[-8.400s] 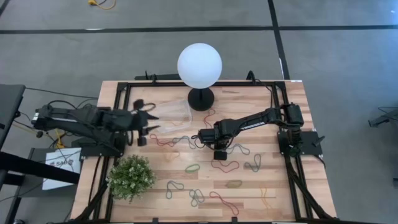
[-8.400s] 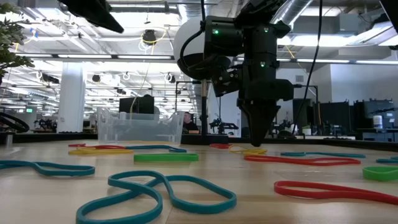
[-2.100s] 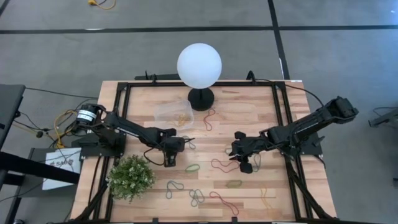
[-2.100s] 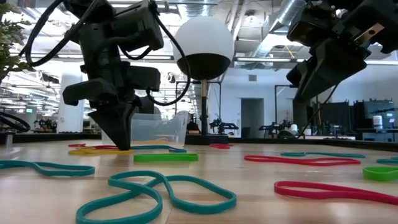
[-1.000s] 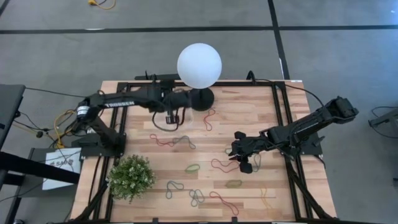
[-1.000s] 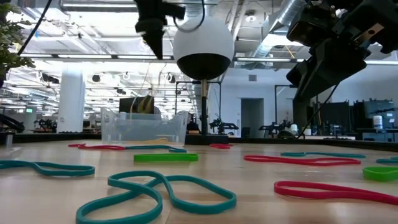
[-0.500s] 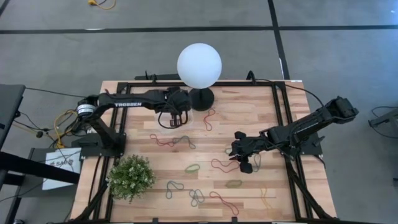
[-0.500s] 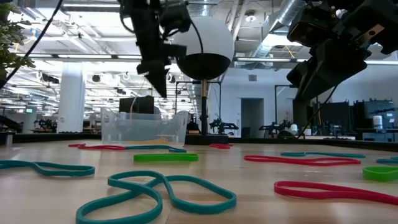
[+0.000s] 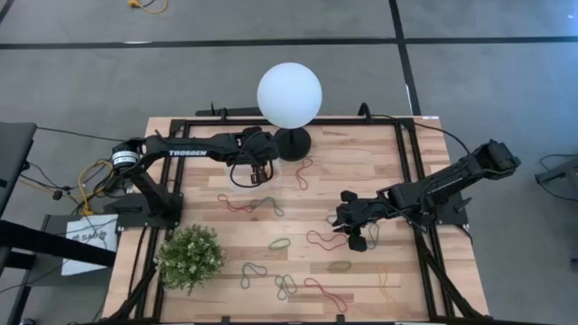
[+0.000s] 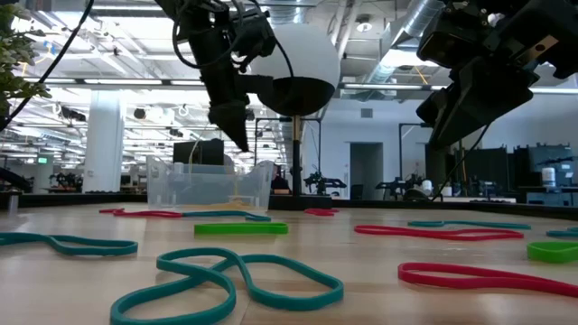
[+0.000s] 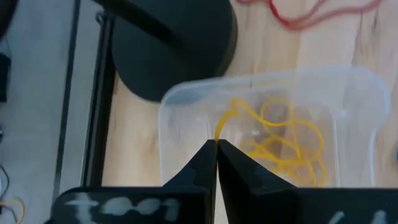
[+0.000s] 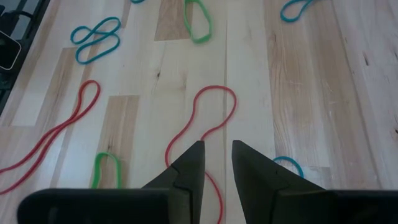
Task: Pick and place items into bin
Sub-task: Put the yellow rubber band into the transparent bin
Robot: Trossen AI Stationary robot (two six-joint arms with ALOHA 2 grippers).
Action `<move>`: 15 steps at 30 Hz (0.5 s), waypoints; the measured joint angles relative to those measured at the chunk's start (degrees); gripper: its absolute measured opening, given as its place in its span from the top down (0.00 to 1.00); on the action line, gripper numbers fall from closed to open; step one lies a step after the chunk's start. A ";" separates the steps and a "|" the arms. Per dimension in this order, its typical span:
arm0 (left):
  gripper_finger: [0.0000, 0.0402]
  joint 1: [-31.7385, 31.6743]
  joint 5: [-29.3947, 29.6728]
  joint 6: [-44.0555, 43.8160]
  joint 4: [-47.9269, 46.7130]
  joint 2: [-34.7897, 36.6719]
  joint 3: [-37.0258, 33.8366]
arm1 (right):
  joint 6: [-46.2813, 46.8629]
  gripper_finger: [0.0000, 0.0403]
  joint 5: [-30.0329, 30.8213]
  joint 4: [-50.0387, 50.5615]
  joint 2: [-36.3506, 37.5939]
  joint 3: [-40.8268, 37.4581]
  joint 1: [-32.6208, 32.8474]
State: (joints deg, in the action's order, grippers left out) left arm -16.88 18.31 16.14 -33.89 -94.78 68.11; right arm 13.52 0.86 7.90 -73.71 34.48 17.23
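Item: yellow rubber band (image 11: 231,118), a thin loop, pinched at one end between the pressed-together tips of the left pincer (image 11: 216,144). It hangs limp into the clear plastic bin (image 11: 360,106), centre of the left wrist view, above a tangle of yellow bands (image 11: 289,140) already on the bin floor.

Handling, by my estimate: almost weightless, soft, stretchy, slightly tacky. It droops instead of holding shape and may cling to a finger on release. Best taken at a single strand where the loop lies clear of its neighbours, with the tips closed right down.

Bin: light, thin-walled and probably easy to nudge. It stands in the upper middle of the high view, just beside the black base of the white globe lamp (image 9: 290,97).

Loose stock: red band (image 12: 202,121), green band (image 12: 199,18) and teal band (image 12: 96,40) lie flat on the wooden tabletop (image 9: 361,171), mostly across the lower half of the high view.

Right pincer (image 12: 217,158): slightly spread, empty, hovering over the red band at centre right of the high view.
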 joint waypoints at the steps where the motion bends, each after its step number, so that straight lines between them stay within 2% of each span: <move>1: 1.00 0.00 -0.02 0.33 0.77 0.00 -0.18 | 0.00 0.81 0.02 0.00 0.01 0.00 0.00; 5: 1.00 0.00 -1.14 0.46 0.90 0.00 -0.73 | 0.00 0.81 0.01 0.00 0.02 0.01 0.00; 11: 1.00 -0.15 -8.84 -1.55 0.98 -1.35 -0.94 | 0.00 0.81 0.00 0.00 0.00 0.01 0.00; 15: 1.00 -0.15 -8.83 -0.85 0.91 -4.67 -0.95 | 0.02 0.81 0.01 0.12 0.00 0.02 0.00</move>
State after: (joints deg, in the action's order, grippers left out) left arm -17.04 9.48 15.29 -32.99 -99.45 67.16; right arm 13.54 0.88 8.02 -73.71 34.50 17.23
